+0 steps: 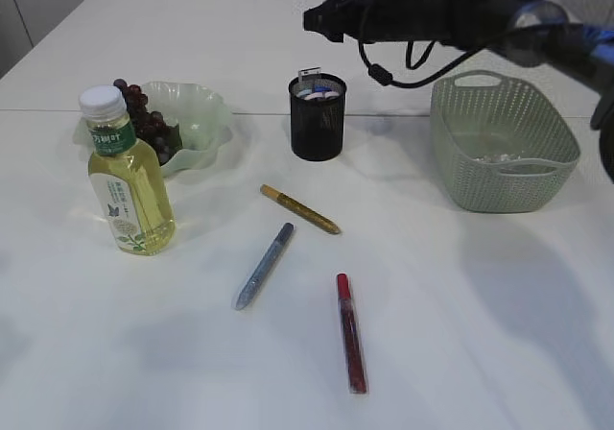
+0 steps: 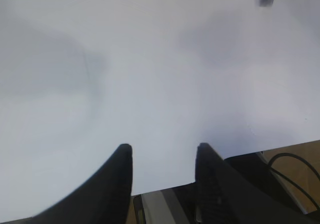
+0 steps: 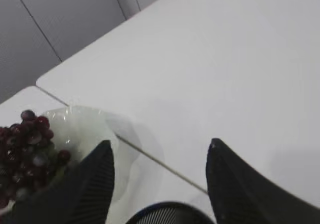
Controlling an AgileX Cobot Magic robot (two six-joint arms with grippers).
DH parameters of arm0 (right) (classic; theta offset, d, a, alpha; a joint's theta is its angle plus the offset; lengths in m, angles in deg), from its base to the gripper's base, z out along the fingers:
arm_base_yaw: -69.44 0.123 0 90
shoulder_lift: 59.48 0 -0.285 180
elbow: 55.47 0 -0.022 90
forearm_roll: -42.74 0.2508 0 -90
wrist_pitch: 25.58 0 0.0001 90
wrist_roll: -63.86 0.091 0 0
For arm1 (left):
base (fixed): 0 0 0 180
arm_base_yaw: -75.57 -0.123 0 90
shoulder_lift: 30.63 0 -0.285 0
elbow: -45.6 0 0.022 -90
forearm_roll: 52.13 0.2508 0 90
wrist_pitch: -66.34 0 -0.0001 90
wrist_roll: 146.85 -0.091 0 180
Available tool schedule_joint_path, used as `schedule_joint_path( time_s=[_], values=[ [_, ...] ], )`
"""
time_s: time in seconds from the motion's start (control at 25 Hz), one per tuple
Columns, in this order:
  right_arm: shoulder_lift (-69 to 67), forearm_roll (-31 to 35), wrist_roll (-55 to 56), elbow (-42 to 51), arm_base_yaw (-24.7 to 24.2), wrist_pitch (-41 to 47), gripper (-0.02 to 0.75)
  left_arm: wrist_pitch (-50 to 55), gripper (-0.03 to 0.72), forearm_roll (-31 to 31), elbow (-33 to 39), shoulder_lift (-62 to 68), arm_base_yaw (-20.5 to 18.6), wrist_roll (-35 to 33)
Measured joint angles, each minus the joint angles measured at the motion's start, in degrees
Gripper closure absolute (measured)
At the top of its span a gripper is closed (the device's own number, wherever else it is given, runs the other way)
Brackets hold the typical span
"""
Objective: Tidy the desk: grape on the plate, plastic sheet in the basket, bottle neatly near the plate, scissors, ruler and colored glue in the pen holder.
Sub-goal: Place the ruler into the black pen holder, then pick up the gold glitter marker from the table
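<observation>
At the far left of the white table (image 1: 460, 353) stands a bottle (image 1: 126, 176) of yellow liquid, upright, with a white cap and a green label. Just behind it, and touching or nearly touching it, sits a pale green plate (image 1: 206, 123) with a wavy rim; a bunch of dark grapes (image 1: 149, 123) lies on its left part.

The left gripper (image 2: 162, 176) shows only in its own wrist view. Its two dark fingers stand apart with nothing between them, above bare table near the front edge.

Three glue pens lie loose on the table in front of the plate. The blue pen (image 1: 264, 265) lies slanted, its tip toward the near left. The gold pen (image 1: 299, 208) lies beyond it, slanted the other way, near but not touching. The red pen (image 1: 351, 332) lies nearest the camera, almost straight toward it, apart from the other two.

Behind the pens stands a black mesh pen holder (image 1: 317, 123), upright, with blue and white things poking up inside; what they are cannot be told.

The right gripper (image 1: 312, 17) hovers above and just behind the holder, pointing left. In its wrist view the fingers (image 3: 235, 184) are spread wide, empty, the holder's rim below.

At the right sits a green-grey woven basket (image 1: 504, 176) with something pale in its bottom.
</observation>
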Motion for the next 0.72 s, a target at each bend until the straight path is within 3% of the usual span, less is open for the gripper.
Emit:
schedule_joint_path(
  time_s=[0.08,0.24,0.48,0.72],
  values=[
    [3.39,-14.96,14.93,0.00,0.00,3.36,0.281,0.38,0.379,0.00,0.00,0.00,0.00,0.00],
    [10.09,-35.50,38.45,0.00,0.24,14.68,0.321,0.76,0.379,0.00,0.00,0.00,0.00,0.00],
    [16.43,-52.64,55.13,0.00,4.11,23.24,0.332,1.23,0.379,0.00,0.00,0.00,0.00,0.00],
    [18.91,-63.77,59.50,0.00,10.79,32.91,0.346,1.97,0.379,-0.03,0.00,0.00,0.00,0.00]
  ],
)
